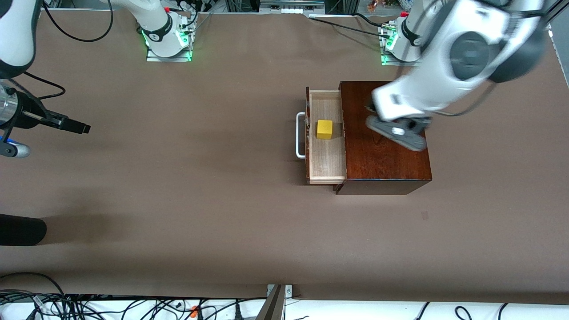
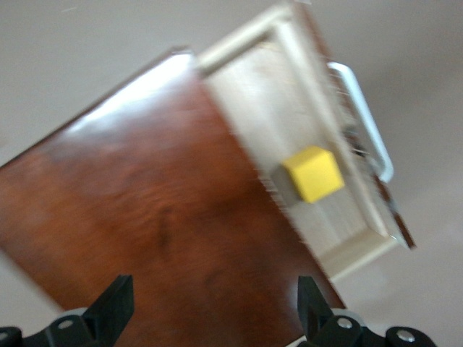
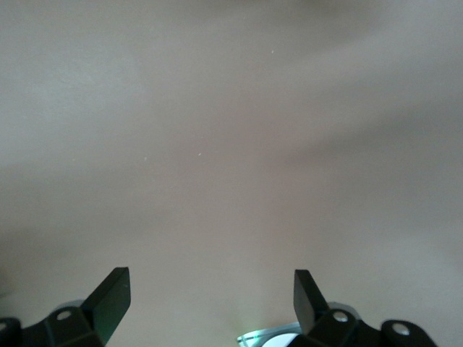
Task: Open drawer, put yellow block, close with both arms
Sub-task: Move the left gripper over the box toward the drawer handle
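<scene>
Resting in open drawer [image 1: 326, 151], yellow block [image 1: 324, 129]; both hands spread, empty

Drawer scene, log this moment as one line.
drawer: open | yellow block: inside | left gripper: open, over box top | right gripper: open, waiting

Worktop [image 1: 200, 186]: flat brown surface, matte, spanning the whole front view. Wooden box [image 1: 386, 151], dark reddish-brown and polished, rests directly on it toward the left arm's end. Two arm bases, lit green, stand on its edge farthest from the front camera: right arm base [image 1: 168, 42], left arm base [image 1: 398, 46]. A small dark mark [image 1: 424, 215] lies nearer the front camera than the box.
</scene>
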You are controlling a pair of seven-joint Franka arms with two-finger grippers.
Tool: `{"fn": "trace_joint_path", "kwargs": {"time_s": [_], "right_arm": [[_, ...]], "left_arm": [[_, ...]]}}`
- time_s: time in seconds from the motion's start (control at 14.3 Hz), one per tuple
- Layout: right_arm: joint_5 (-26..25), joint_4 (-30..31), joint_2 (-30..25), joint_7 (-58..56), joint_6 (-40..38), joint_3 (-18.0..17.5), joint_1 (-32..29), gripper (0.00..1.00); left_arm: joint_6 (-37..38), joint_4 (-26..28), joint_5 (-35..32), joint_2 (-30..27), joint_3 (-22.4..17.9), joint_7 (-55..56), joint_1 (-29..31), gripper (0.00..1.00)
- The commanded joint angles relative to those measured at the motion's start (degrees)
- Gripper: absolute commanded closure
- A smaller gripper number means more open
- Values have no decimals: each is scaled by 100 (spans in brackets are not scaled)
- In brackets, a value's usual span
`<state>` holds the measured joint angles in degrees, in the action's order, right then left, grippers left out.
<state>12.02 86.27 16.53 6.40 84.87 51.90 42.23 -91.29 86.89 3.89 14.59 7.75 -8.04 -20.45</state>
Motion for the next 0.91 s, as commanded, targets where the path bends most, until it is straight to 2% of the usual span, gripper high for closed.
{"fn": "trace_joint_path", "kwargs": {"time_s": [0.0, 0.21, 0.35, 0.49, 0.56, 0.84], "right_arm": [[-707, 249, -579, -33, 309, -1413, -914, 0], [-1297, 802, -1124, -103, 854, -2971, -2110, 0], [-1342, 883, -1222, -409, 917, -3902, -3058, 0], [-1351, 830, -1222, -508, 847, -4677, -3816, 0], [-1351, 778, -1222, -508, 768, -4915, -4054, 0], [-1342, 610, -1231, -499, 329, -4962, -4074, 0]], "left_arm": [[-326, -313, 199, 403, -11, -1143, -511, 0], [-1116, -304, 367, 780, 129, -1936, -705, 0], [-1985, -295, 358, 1236, 428, -2411, -749, 0], [-2410, -287, 279, 1616, 735, -2790, -898, 0], [-2455, -252, 253, 1660, 763, -2922, -1030, 0], [-2456, -164, -494, 1766, 763, -3362, -1470, 0]]}}
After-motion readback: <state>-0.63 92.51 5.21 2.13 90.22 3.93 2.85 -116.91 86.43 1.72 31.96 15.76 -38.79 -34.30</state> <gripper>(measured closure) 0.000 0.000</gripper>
